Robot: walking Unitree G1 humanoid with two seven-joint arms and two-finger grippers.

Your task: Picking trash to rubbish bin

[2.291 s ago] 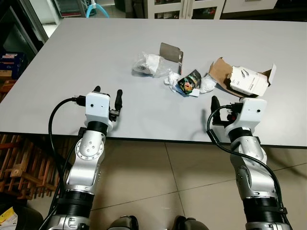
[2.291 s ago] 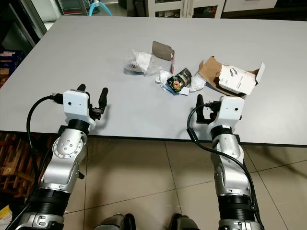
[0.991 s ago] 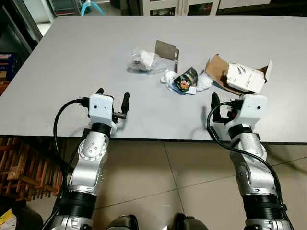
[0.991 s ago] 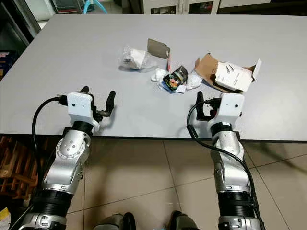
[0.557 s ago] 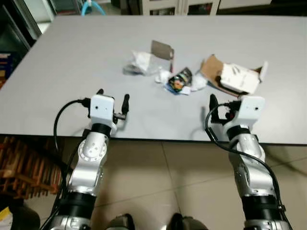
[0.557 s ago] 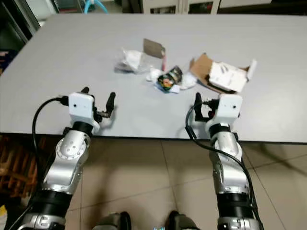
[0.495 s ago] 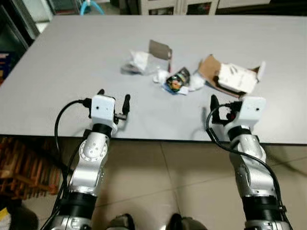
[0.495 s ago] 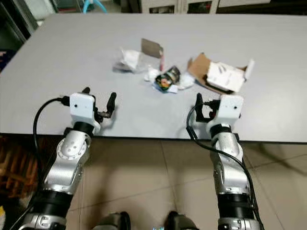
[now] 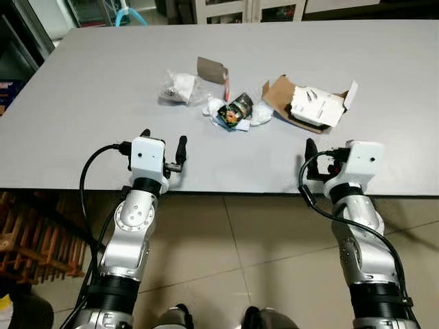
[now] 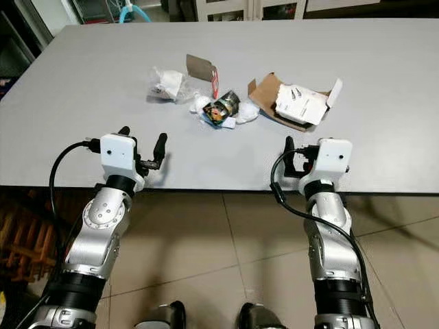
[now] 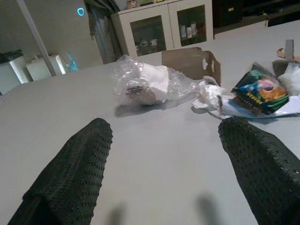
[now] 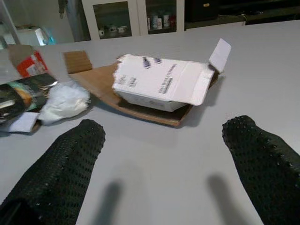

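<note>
Printed lines on the white lid of the opened brown cardboard box [image 12: 159, 84]: too small to read. Lettering on the crumpled dark green snack wrapper [image 11: 260, 90]: blurred, illegible.

Trash grouped mid-way across the grey desk [image 9: 89, 89]. Clear plastic bag with white contents [image 9: 177, 87] furthest to the robot's left; torn brown card piece [image 9: 210, 69] just beside it; snack wrapper touching crumpled white tissue [image 9: 259, 116]; box furthest right, long axis running left to right, one flap raised at its right end.

Left pincer [image 9: 162, 145] at the near desk edge, fingers spread wide, holding nothing. Right pincer [image 12: 164, 154] likewise at the near edge, spread wide, empty, aimed at the box.
</note>
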